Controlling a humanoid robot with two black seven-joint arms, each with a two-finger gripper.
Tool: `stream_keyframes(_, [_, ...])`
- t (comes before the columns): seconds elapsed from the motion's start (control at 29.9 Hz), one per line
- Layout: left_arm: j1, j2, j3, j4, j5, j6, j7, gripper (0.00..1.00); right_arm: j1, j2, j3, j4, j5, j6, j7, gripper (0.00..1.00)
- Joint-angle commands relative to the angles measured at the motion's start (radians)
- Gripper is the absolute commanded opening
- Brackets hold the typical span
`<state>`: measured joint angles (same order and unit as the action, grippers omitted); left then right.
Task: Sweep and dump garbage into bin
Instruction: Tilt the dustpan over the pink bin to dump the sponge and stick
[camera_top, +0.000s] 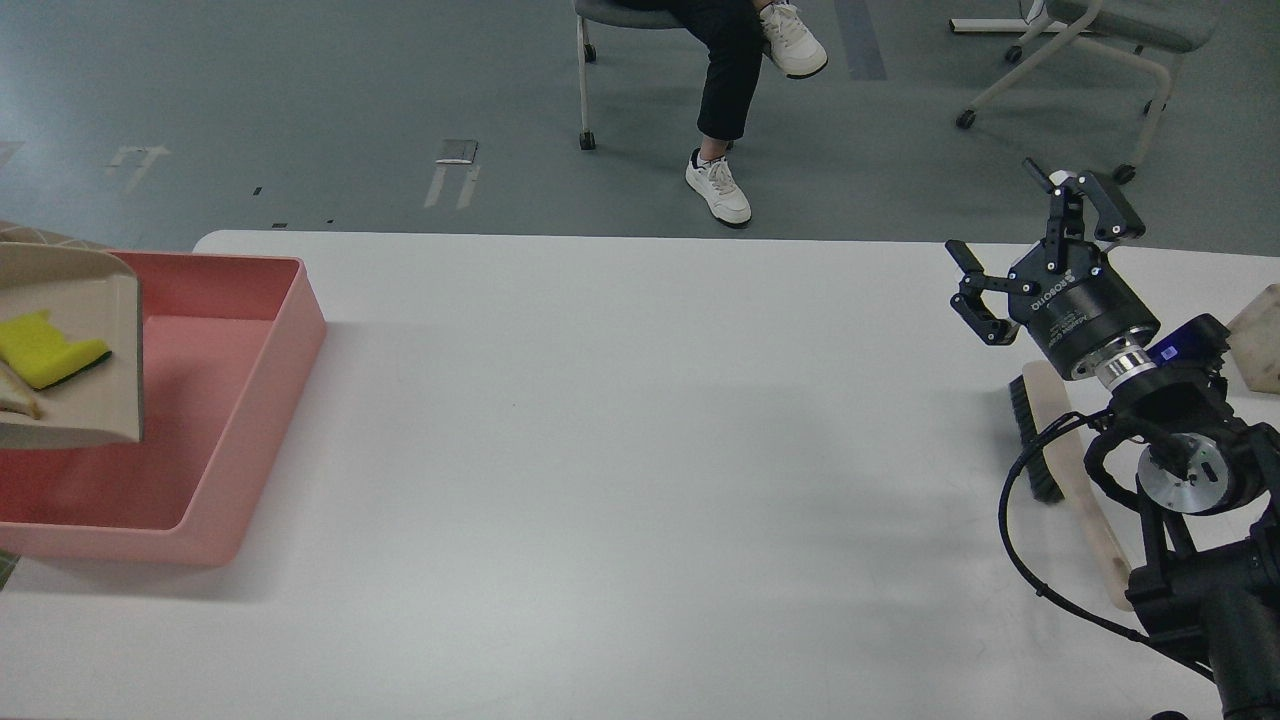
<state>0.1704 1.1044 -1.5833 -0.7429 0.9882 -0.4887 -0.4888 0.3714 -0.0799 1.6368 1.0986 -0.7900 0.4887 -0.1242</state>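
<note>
- My left gripper and arm are out of frame, off the left edge.
- The dustpan (85, 345) is cut by that edge, so I can't see its handle.
- Only a corner of the flat stick (18, 398) shows beside the sponge piece (50, 350).
- The dustpan hides part of the pink bin (255, 400).
- My right arm covers part of the brush (1050, 440).
- A beige object (1260, 340) is clipped by the right edge; I can't identify it.
</note>
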Motion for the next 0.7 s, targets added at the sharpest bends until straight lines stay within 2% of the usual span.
stream_keyframes(0.0, [0.000,0.021,0.000,-0.004,0.001,0.000,0.000,0.07,0.001,0.002,0.001,0.007,0.000,0.000,0.001,0.99])
stream_keyframes(0.27, [0.001,0.083,0.000,-0.038,0.030,0.000,0.000,0.07,0.003,0.000,0.001,0.030,0.000,0.000,0.006,0.99])
stream_keyframes(0.67, [0.001,0.091,0.000,-0.122,0.157,0.000,0.000,0.07,0.004,0.000,0.003,0.030,0.000,0.000,0.006,0.99])
